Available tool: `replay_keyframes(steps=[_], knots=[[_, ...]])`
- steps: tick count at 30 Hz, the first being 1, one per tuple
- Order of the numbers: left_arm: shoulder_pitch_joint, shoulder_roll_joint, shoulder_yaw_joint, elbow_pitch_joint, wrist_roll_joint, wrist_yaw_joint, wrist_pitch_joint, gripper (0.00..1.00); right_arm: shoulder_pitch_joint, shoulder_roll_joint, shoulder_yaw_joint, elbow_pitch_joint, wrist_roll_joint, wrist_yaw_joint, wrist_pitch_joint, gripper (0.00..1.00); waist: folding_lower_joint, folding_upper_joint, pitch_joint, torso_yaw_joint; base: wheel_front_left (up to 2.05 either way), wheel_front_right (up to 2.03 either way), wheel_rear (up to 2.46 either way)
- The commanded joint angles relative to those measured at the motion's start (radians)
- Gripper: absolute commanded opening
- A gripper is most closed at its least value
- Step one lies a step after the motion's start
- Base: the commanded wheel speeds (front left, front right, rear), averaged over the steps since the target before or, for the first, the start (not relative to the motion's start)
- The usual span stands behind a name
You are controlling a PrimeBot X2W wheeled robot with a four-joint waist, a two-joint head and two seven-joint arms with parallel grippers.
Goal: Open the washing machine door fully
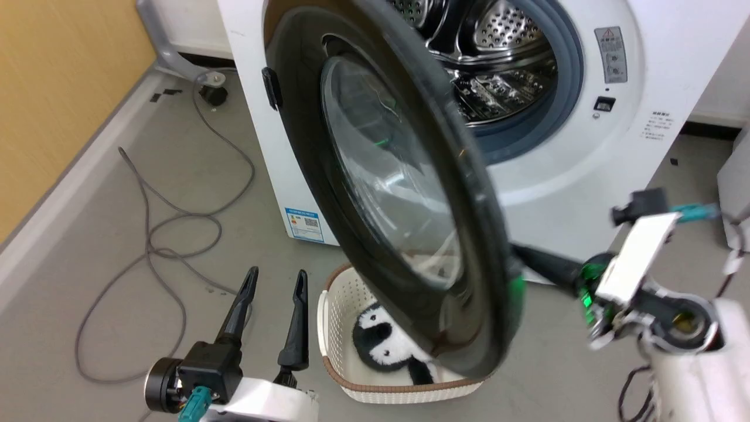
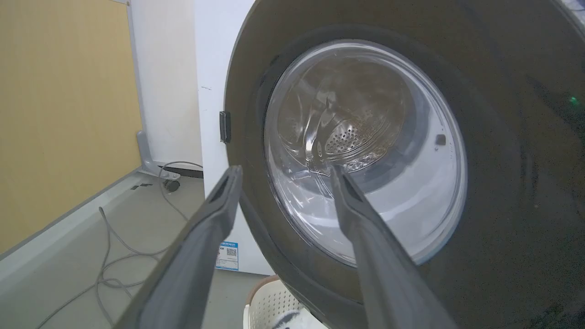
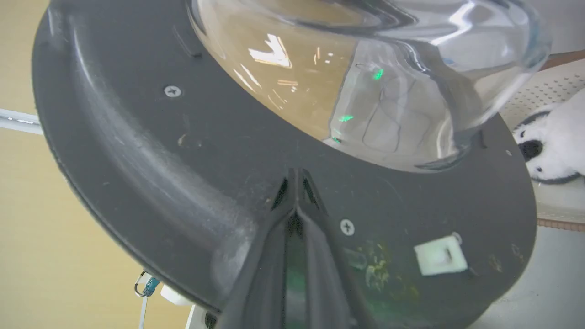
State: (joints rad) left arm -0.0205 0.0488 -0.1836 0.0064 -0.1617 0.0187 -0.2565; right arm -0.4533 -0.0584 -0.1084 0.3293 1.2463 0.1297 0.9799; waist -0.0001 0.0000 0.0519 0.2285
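At centre of head view, washing machine door (image 1: pixel 398 193) stands partly swung out from washing machine (image 1: pixel 586 158), hinge toward 9 o'clock. Right gripper (image 3: pixel 296 176), fingers pressed together, tips against door's inner rim at 5 o'clock. Left gripper (image 1: pixel 276 280) at 7 o'clock, fingers spread, empty, clear of door.

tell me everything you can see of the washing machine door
The washing machine door is large and round: glossy black rim around a bulging clear glass bowl. It stands swung partly out from the washing machine, drum exposed. Its inner face is matt dark plastic with screws and a small white block. The right gripper, fingers together, has its tips against that face; the left gripper is open, apart from it.
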Motion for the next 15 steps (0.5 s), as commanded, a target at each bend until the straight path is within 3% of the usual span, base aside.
replay_keyframes(steps=[1,5,15], knots=[[0.016,0.001,0.0,0.004,-0.002,-0.002,-0.005,1.0,0.031,0.008,0.028,-0.014,0.02,0.001,-0.01,0.0,0.0001,0.0,-0.008,0.005,0.0,0.0,0.0],[0.036,0.001,0.003,0.018,-0.009,-0.005,-0.005,1.0,0.099,0.008,0.167,-0.071,0.113,0.001,-0.082,0.0,0.0001,0.0,-0.019,0.017,0.0,0.0,0.0],[0.049,0.001,0.005,0.052,-0.016,-0.014,-0.005,1.0,0.132,0.008,0.331,-0.115,0.154,0.001,-0.166,0.0,0.0001,0.0,-0.012,0.032,0.0,0.0,0.0]])
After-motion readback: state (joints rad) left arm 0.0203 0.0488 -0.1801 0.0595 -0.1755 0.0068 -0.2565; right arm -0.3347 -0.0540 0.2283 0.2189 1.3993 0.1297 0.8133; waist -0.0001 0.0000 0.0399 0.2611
